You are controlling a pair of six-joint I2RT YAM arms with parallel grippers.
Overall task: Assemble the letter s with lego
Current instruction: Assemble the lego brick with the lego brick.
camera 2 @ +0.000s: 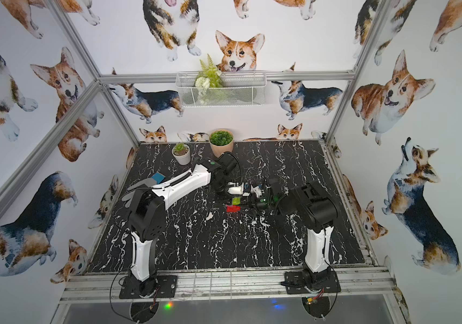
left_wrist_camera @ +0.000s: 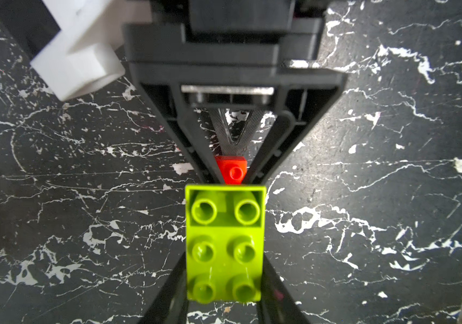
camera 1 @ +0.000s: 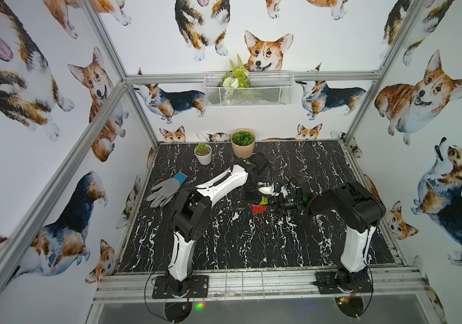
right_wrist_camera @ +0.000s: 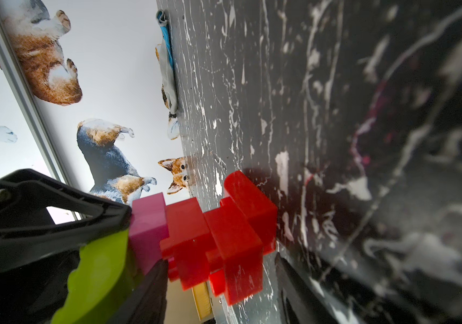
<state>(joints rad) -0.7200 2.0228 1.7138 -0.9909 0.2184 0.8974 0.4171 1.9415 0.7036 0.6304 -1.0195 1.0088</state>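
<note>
The lego bricks are joined into one zigzag, the letter s: lime green brick, pink brick, then red bricks. My left gripper is shut on the lime green brick, one finger against each of its long sides. In both top views the green brick and the red end sit mid-table between the arms. My right gripper straddles the red bricks, with a gap showing at one finger. The red end is close to the tabletop.
A grey glove with a blue cuff lies at the left of the black marble table. A white plant pot and a terracotta pot stand at the back. A wire basket hangs on the back wall.
</note>
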